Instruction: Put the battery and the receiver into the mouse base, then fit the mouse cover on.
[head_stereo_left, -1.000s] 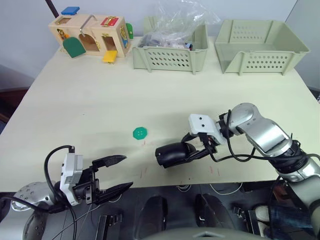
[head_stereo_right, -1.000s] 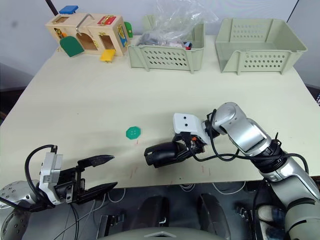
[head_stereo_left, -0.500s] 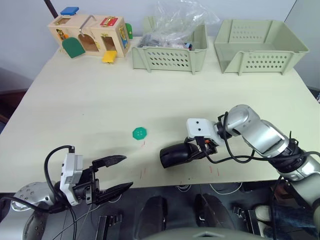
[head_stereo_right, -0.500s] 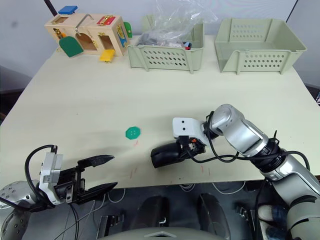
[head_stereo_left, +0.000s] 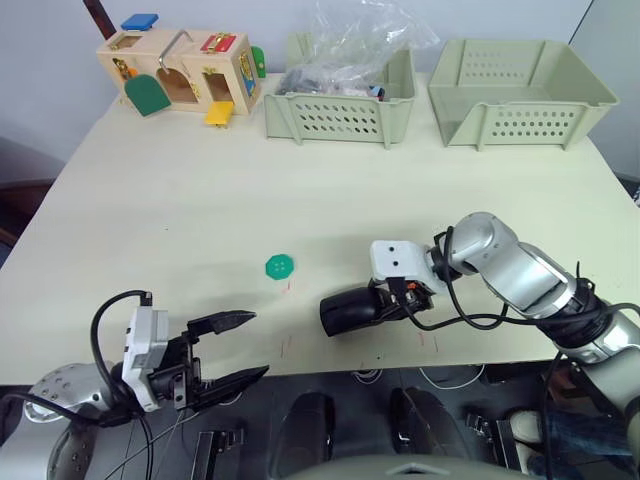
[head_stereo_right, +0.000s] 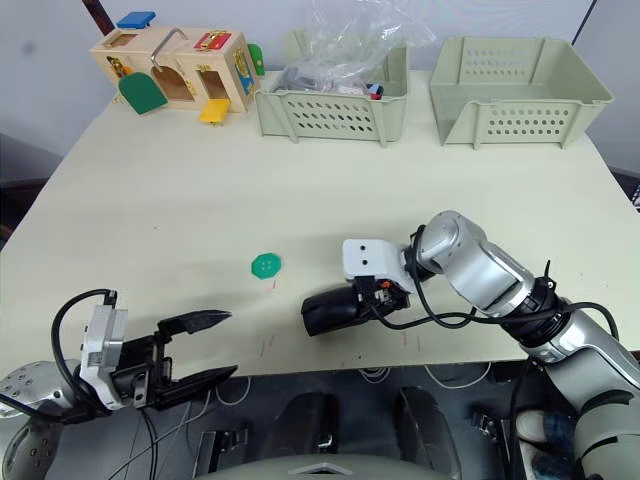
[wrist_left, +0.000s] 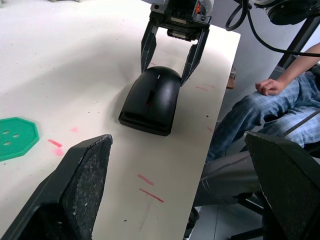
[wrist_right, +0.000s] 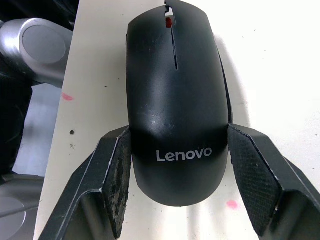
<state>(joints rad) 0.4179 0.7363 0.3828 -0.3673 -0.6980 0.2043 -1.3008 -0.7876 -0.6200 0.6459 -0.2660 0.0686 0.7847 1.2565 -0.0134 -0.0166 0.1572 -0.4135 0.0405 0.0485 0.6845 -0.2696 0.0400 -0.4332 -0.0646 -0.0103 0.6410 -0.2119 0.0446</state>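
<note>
Between my right gripper's fingers: mouse cover (wrist_right: 175, 100), seated on the base, rear end between the pads.
Right gripper (head_stereo_left: 392, 303): narrow spread, pads (wrist_right: 117, 182) flanking the shell; I cannot tell if they touch.
Left gripper (head_stereo_left: 235, 350): wide, idle, well apart from the mouse.
How I'd finish: press evenly, check the seam, then back straight off.
Green disc (head_stereo_left: 281, 266): near, beyond the mouse.

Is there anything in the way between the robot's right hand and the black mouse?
No, nothing visible is in the way. The right hand already has the mouse between its two fingers on the table. The green disc lies off to the side, apart from both.
</note>
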